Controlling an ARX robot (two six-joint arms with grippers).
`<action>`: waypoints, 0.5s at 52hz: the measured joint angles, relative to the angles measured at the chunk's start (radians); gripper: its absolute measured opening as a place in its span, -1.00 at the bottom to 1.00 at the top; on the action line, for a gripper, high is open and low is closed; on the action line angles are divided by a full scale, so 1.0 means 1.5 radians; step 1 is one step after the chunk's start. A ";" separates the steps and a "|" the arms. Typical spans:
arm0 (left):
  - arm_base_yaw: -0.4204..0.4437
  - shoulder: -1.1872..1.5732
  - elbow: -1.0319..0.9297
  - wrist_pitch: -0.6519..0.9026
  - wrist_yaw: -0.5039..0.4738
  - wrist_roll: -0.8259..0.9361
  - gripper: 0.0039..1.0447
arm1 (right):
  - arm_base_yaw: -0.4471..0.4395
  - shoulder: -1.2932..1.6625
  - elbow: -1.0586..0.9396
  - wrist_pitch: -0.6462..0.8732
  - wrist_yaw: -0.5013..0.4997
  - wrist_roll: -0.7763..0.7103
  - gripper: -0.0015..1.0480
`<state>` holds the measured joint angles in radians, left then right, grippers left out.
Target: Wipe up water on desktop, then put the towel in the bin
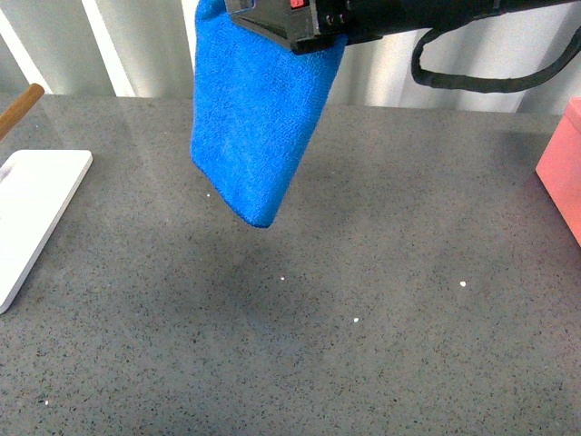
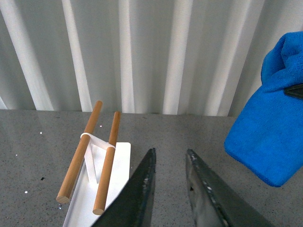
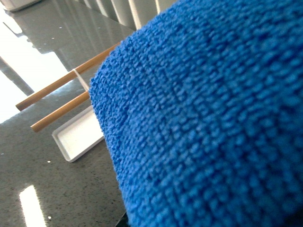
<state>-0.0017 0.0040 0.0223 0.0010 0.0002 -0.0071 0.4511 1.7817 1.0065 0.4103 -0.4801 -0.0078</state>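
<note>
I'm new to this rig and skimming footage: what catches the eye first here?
The bright blue towel, hanging from the right gripper above the speckled desktop. Next, the white tray with two wooden rods at the desktop's left edge.

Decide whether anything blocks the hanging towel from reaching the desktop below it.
Nothing visible does. The towel, held by the right gripper, hangs above the desktop with nothing beneath it; the white tray lies off to the left.
</note>
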 joint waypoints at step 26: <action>0.000 0.000 0.000 0.000 0.000 0.001 0.86 | -0.215 -0.181 0.080 -0.342 0.368 -0.217 -0.90</action>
<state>-0.0017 0.0036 0.0223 0.0006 0.0002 -0.0055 0.1291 1.5097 1.1259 -0.1024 0.0723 -0.3332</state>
